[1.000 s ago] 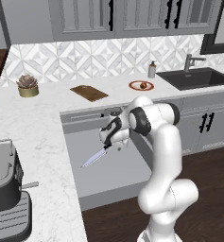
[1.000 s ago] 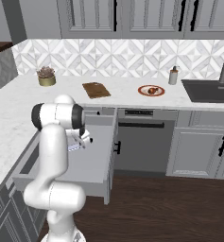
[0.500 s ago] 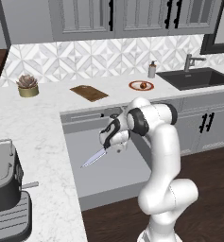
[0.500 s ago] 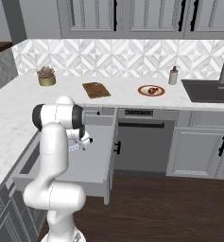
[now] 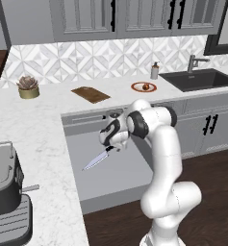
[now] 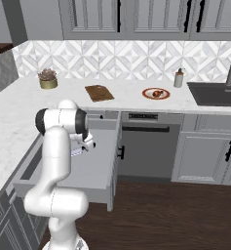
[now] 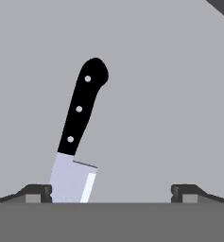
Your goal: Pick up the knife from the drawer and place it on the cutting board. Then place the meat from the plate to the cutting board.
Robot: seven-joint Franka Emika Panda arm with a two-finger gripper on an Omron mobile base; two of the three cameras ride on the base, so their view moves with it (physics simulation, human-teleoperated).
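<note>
At the lower left of the left base view, one dark grey coffee machine [image 5: 5,192] is seen on the white marbled desk [image 5: 38,125]. One small potted succulent in a tan pot [image 5: 28,87] [image 6: 48,78] is set at the upper left by the tiled wall. Right of it, one flat rectangular dark brown wooden cutting board [image 5: 90,94] [image 6: 99,93] lies bare on the desk.

Below the board, one wide shallow grey drawer [image 5: 115,178] [image 6: 97,161] [image 7: 156,94] is pulled out. One long knife with a silvery pointed blade and a black riveted handle [image 5: 98,158] [image 7: 78,127] is seen over the drawer floor, tip toward the lower left of the left base view. The one claw [image 5: 116,145] [image 6: 87,144] [image 7: 112,191] is held just over the handle end. In the hand view its fingertips [image 7: 38,193] are spread wide. The blade is close beside one fingertip and well apart from the other, so nothing is gripped.

Further right, one round white plate with a red-orange rim [image 5: 136,87] [image 6: 147,93] is seen, with one small reddish-brown lump of meat [image 5: 145,87] [image 6: 157,93] on it. One small soap bottle [image 5: 155,71] [image 6: 179,78] and one dark sink [image 5: 197,79] follow.

Against the pictures of half a second ago, no shift of the knife, board, plate or meat is seen. The arm's pose is nearly matched.
</note>
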